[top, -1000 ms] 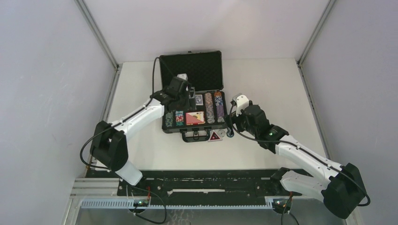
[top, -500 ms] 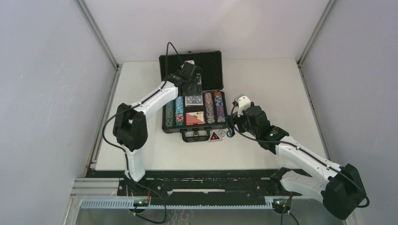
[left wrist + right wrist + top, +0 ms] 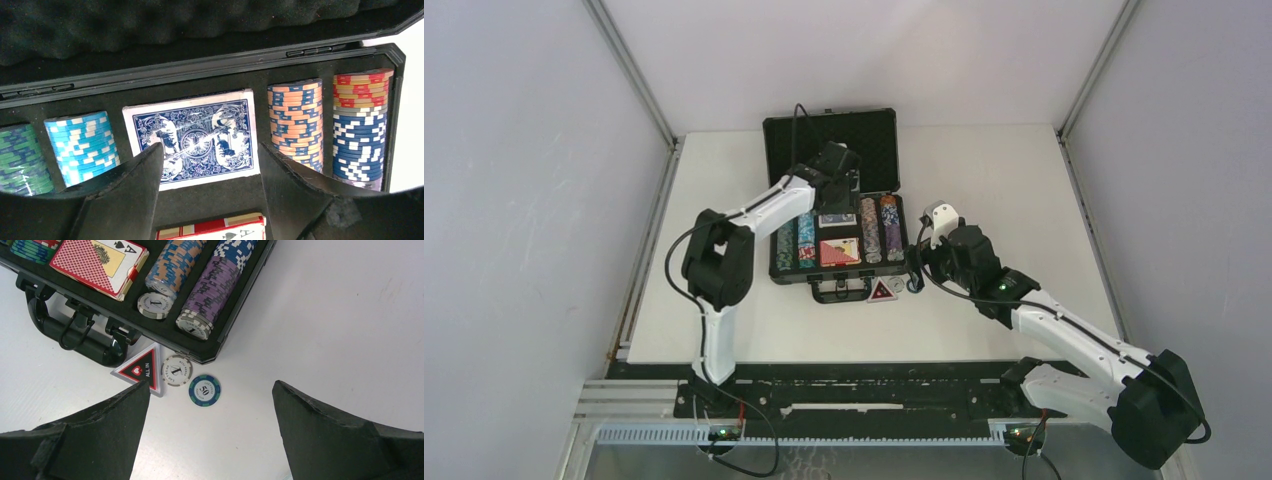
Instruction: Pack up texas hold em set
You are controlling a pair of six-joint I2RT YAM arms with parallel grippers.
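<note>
Three stragglers left on the table (image 3: 1024,180), both grippers empty

Chips and both decks sit in the open briefcase (image 3: 869,145). The left gripper (image 3: 210,200) hangs spread wide over the blue deck (image 3: 192,137), gripping nothing. The right gripper (image 3: 210,430) is wide open too, above the ALL IN triangle (image 3: 141,371), white button (image 3: 176,370) and 50 chip (image 3: 204,390) just beside the case's front corner. Guessing those get picked up next, a low flat pinch for each. Since a second ago the left arm swung back toward the lid; the right hasn't budged.
</note>
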